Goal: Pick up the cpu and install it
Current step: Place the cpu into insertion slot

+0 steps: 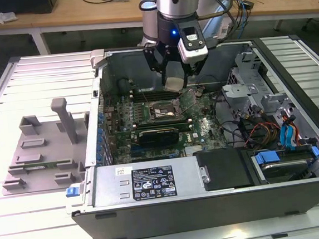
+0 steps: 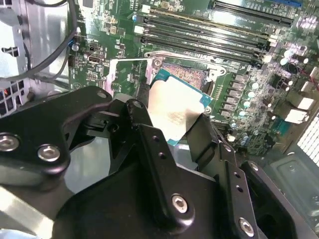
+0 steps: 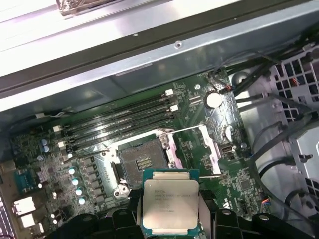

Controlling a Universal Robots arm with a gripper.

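Gripping cpu (image 3: 170,206) by opposite edges in clamped claw (image 1: 174,78), poised above open socket (image 3: 142,162), not yet seated. Likely hazards: lowering askew and damaging socket; slipping from thin edge hold, dropping onto socket.

Fine print on the cpu (image 3: 169,206) and the white label (image 1: 154,181) cannot be read.

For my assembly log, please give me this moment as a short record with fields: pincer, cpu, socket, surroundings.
pincer: shut on the cpu
cpu: held by two opposite edges, in the air close to the socket, not seated
socket: empty, its load plate swung open
surroundings: motherboard inside an open computer case
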